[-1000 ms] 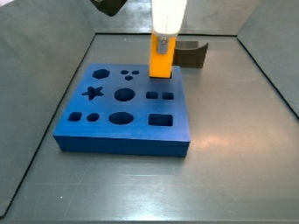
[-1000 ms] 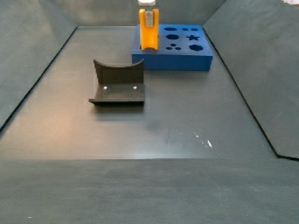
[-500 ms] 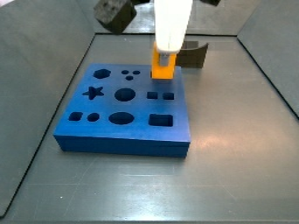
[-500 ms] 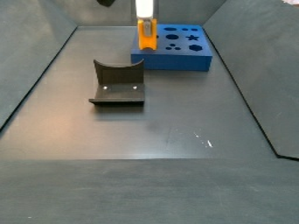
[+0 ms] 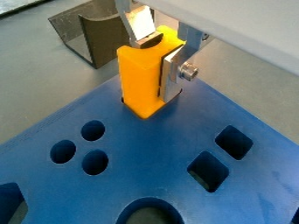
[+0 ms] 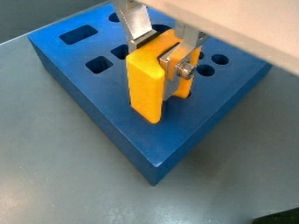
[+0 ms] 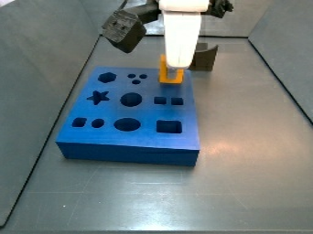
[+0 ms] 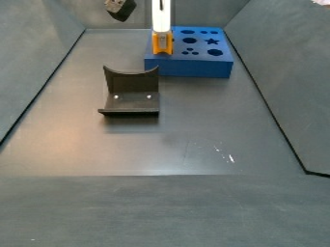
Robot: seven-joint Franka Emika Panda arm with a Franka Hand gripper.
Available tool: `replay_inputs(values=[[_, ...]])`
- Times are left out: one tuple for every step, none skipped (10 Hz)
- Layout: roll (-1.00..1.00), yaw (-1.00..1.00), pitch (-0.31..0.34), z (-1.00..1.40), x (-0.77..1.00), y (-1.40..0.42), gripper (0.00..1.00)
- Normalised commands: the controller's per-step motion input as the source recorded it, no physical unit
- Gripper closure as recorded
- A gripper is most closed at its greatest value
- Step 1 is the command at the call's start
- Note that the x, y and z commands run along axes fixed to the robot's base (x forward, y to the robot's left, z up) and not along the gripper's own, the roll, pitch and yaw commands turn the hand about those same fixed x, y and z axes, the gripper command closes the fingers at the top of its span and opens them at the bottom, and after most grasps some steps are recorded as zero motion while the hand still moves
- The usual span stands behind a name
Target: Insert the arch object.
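Observation:
The arch object is a slim bright orange-yellow bar. It stands upright with its lower end sunk in a hole at a corner of the blue board. Only its upper part shows above the board in both side views. The gripper is shut on the bar's top, its silver fingers pressed on two opposite faces. The other wrist view shows the same grip, gripper on bar. The gripper hangs straight down over the board.
The board has several other shaped holes, among them a star and round ones. A dark grey-olive block with a curved scoop stands on the grey floor beside the board and also shows behind it. Grey walls enclose the floor.
The gripper has moved straight down with the orange bar. The bar has sunk deeper into its hole, so less of it shows above the board.

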Motion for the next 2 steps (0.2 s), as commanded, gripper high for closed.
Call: replay_inputs(values=[[-0.08,0.05,-0.134,-0.07,-0.13,0.0,1.0],[0.0,0.0,-0.044,0.0,-0.04,0.0,1.0]])
